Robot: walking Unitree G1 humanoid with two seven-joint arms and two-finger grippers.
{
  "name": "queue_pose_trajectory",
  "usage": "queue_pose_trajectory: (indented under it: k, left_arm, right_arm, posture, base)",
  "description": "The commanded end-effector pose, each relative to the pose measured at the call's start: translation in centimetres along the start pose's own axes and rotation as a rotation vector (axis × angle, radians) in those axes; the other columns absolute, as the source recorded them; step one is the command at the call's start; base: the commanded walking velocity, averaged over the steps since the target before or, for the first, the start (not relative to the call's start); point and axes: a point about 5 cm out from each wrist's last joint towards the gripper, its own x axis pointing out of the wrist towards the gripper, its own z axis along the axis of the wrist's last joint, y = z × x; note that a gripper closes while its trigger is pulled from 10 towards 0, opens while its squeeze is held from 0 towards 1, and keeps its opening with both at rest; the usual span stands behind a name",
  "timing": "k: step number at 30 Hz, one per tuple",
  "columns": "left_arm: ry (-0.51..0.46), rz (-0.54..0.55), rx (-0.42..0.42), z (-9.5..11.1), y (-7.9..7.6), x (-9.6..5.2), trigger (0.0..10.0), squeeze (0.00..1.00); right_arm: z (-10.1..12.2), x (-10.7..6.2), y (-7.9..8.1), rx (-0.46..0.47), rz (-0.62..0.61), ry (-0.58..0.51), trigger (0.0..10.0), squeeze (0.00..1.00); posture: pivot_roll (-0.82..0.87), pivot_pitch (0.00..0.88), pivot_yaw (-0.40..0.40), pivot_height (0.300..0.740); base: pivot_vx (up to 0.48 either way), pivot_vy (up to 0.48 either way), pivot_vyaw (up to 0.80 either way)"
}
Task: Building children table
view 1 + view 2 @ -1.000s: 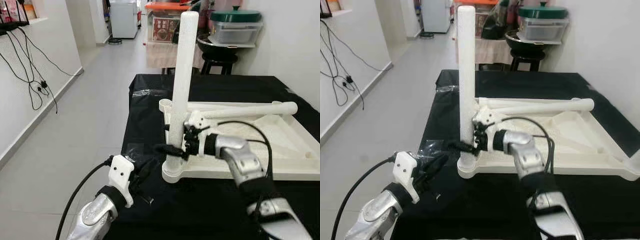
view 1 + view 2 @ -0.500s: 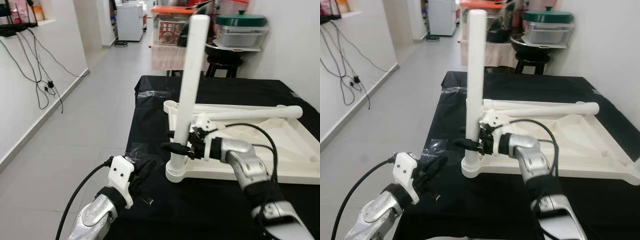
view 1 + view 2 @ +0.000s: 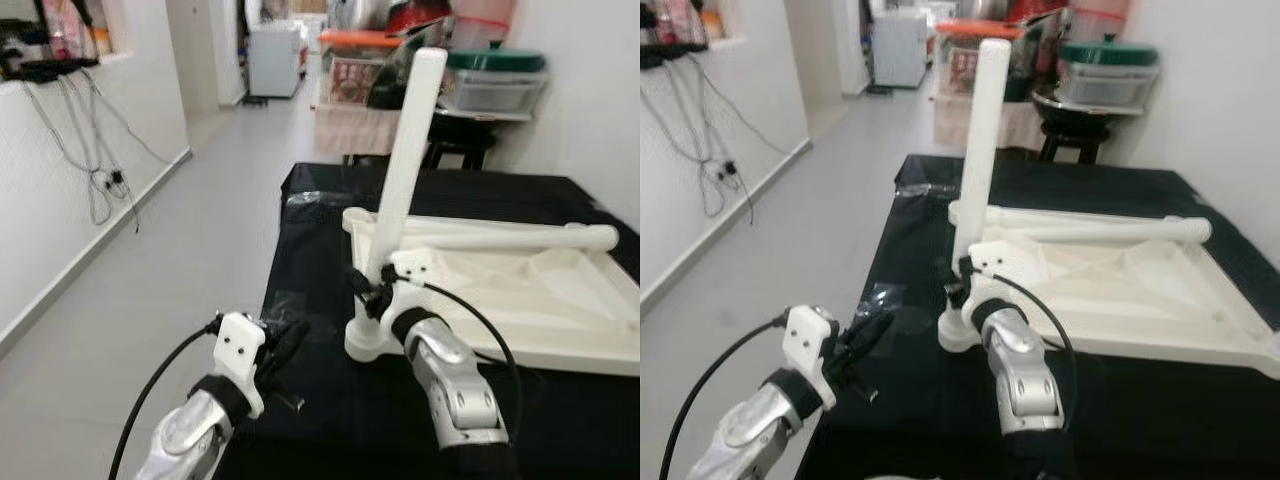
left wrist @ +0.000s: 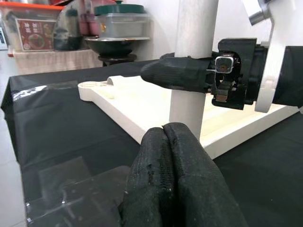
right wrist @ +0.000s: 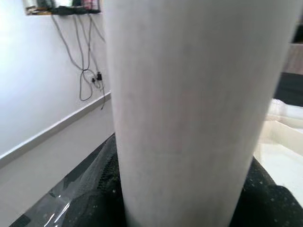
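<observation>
Clamped by the right gripper point(image 3: 368, 290) — upright white leg point(image 3: 405, 175), low at tabletop point(image 3: 560, 300) corner socket; left gripper point(image 4: 165, 142) hovered beside, fingers pressed together, empty.

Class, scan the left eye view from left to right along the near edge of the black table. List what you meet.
left gripper → upright white table leg held by the right gripper → upturned white tabletop
</observation>
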Motion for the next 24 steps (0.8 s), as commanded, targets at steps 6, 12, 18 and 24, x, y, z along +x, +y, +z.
queue_pose_trajectory:
  k: [6,12,18,24]
  left_arm:
    - [-0.004,0.021,-0.007,0.0,0.2,0.1,10.0,0.00]
    - [0.000,0.012,-0.006,0.0,0.2,0.2,10.0,0.00]
    - [-0.001,0.016,0.000,-0.1,0.1,0.4,10.0,0.00]
    - [0.006,0.026,0.020,-0.1,-0.2,0.3,10.0,0.00]
  right_arm:
    - [-1.7,0.2,0.9,0.043,0.176,0.094,10.0,1.00]
    - [1.2,0.5,0.9,-0.082,0.514,-0.017,10.0,0.04]
    - [1.4,0.4,-1.2,-0.124,0.765,0.053,10.0,0.00]
    - [1.0,1.9,-3.7,-0.058,0.726,0.115,0.0,0.00]
  posture:
    - [0.04,0.000,-0.062,0.740]
    - [0.05,0.000,-0.063,0.740]
    - [0.06,0.000,-0.072,0.740]
    - [0.08,0.000,-0.076,0.740]
  base:
    - [0.000,0.000,0.00]
    - [0.000,0.000,0.00]
    - [0.000,0.000,0.00]
    - [0.000,0.000,0.00]
